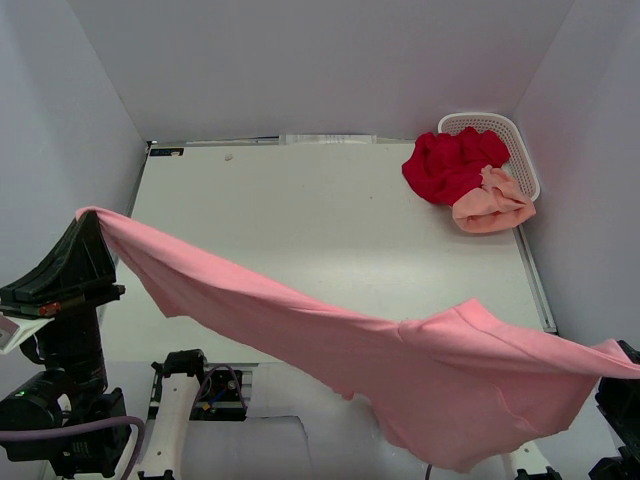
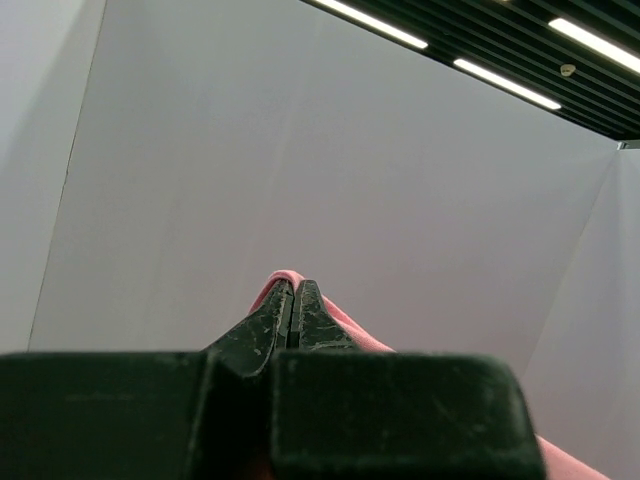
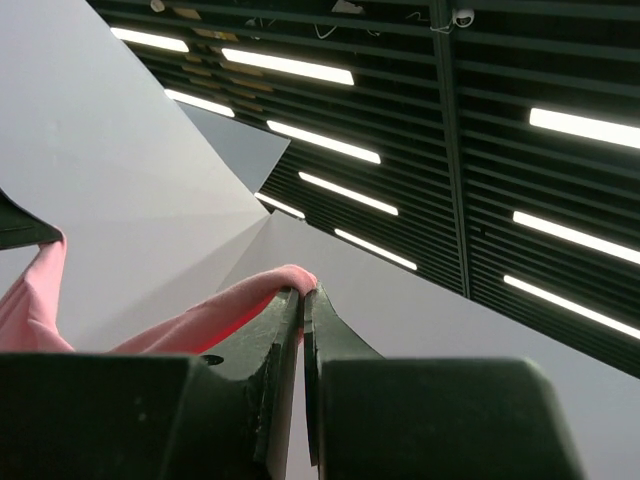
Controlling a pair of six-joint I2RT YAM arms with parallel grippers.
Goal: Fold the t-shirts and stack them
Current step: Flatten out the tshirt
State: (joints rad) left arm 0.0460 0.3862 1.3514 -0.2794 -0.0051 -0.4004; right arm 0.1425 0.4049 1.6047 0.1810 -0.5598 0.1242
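Hanging stretched above the tabletop [image 1: 300,220], the pink t-shirt [image 1: 400,350] is unfolded, and the red t-shirt [image 1: 450,165] and peach t-shirt [image 1: 492,205] lie crumpled against the basket [image 1: 520,150] at the far right, so nothing is stacked. Both arms are raised wide apart, with the left tool [image 2: 292,290] and right tool [image 3: 302,295] each clamped on the pink shirt's edge.

You're looking at a white perforated basket [image 1: 517,140] sitting at about 2 o'clock on the white table [image 1: 300,210], right where the pale walls [image 1: 330,60] are meeting. Ceiling light strips [image 3: 290,66] are glowing overhead.
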